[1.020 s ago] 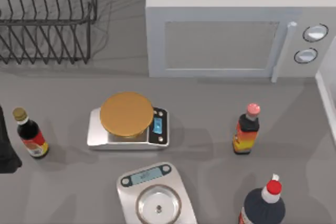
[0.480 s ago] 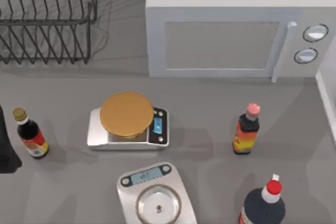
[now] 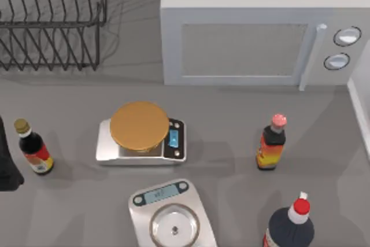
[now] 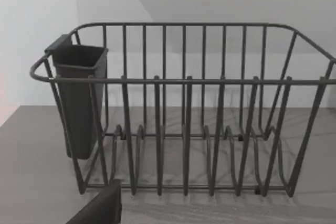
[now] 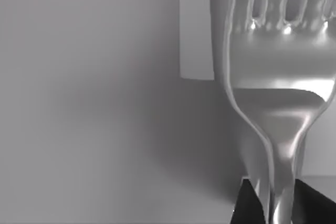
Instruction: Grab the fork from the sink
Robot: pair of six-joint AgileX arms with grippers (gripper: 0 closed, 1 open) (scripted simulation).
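Since the right gripper (image 5: 273, 203) is already pinching the fork (image 5: 278, 77) by its neck (tines toward 12 o'clock), the grab looks done, while the left arm (image 3: 7, 160) idles at the table's 9 o'clock edge.

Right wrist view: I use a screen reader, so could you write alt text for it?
A shiny silver fork stands close to the camera, tines pointing away, its handle pinched between the right gripper's dark fingers. Behind it lies a plain grey surface with a paler straight-edged panel.
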